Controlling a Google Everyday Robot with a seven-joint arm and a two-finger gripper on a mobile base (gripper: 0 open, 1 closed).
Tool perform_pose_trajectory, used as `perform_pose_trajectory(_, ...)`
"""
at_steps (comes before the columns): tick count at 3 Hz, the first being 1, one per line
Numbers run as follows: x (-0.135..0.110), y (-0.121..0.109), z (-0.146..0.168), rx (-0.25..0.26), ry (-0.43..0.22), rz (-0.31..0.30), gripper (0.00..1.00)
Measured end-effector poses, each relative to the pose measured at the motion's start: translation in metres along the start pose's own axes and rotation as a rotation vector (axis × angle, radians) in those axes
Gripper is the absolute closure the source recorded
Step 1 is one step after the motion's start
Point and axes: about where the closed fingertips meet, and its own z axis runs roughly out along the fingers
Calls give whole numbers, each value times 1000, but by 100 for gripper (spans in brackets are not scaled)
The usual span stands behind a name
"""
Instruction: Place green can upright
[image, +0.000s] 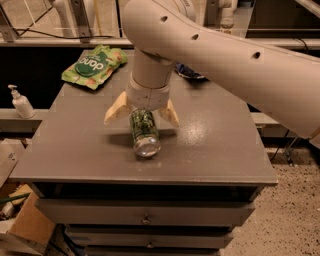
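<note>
A dim workroom holds a grey cabinet whose flat top (220, 145) serves as the table, with railings and a ledge behind it. In the single camera view, the green can (144, 131) lies on its side near the middle of that top. Its shiny silver end points toward the front edge and its dark patterned body runs back under the arm. The gripper (142, 118) hangs directly over the can's far half. Its two pale fingers (116, 110) are spread wide, one on each side of the can, with nothing clamped between them. Whether either pad already touches the can's side is hard to judge from this angle. To do the step well, I would lower the gripper until the fingers straddle the cylinder squarely and close across its width rather than along its length. Then lift just enough to tip it and set a flat end down on a bare part of the top, because a round can is likely to roll away from an off-centre squeeze. Counted: one green can, one green snack bag (94, 66) at the back left corner, one dark packet (189, 72) half hidden behind the arm, one pump bottle (21, 101) on the ledge at left, and two drawer fronts (145, 219) below.
</note>
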Motion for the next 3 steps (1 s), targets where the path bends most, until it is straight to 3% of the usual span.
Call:
perform_pose_trajectory(1, 2, -2, 5, -38, 5, -15, 16)
perform_pose_trajectory(3, 5, -5, 4, -72, 12, -20, 64)
